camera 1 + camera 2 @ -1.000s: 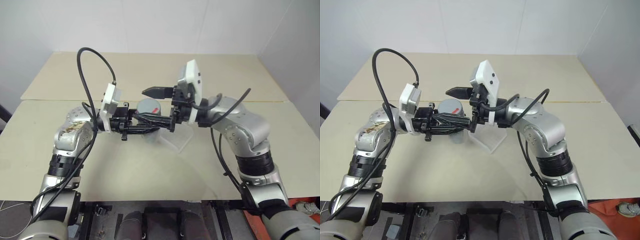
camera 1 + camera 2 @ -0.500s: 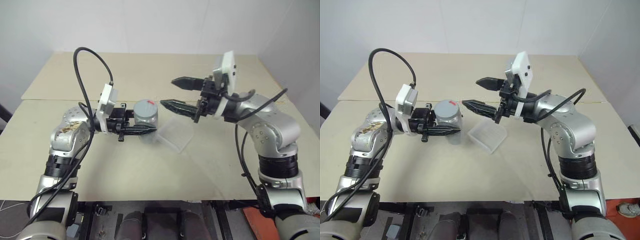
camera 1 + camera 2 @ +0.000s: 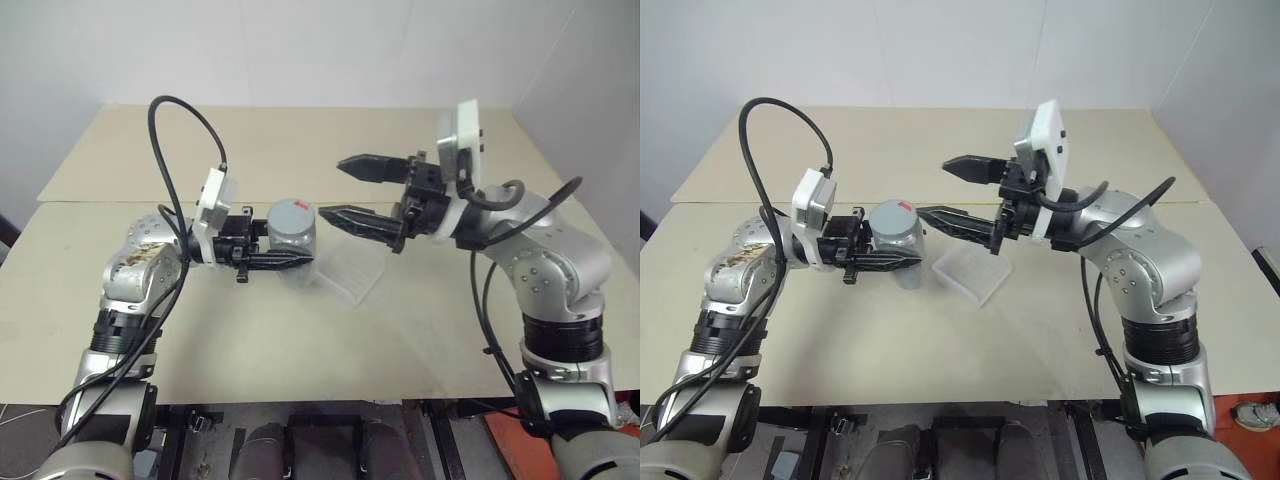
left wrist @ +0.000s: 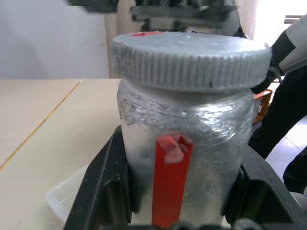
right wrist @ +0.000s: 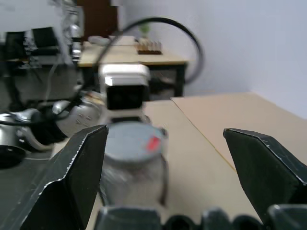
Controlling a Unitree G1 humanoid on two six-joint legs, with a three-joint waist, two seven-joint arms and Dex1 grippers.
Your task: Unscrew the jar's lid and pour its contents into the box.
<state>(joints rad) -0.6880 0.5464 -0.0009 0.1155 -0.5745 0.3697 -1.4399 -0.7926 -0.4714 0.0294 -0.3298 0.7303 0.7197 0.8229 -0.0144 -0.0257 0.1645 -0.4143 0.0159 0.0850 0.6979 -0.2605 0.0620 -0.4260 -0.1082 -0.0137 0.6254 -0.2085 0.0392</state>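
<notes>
Left eye view: I am gripping the jar (image 3: 291, 236) upright in the left end effector (image 3: 290, 262), beside the box (image 3: 352, 268) on the tabletop (image 3: 300, 330); the right end effector (image 3: 335, 188) is hanging wide open and empty (lid (image 3: 291, 212) still on), needing to close around it.

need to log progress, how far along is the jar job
Done: the left gripper is shut on the jar, held above the table. In hand: the right gripper is open beside the lid, not touching it. Left: unscrewing the lid, which is on the jar, and pouring into the box.
</notes>
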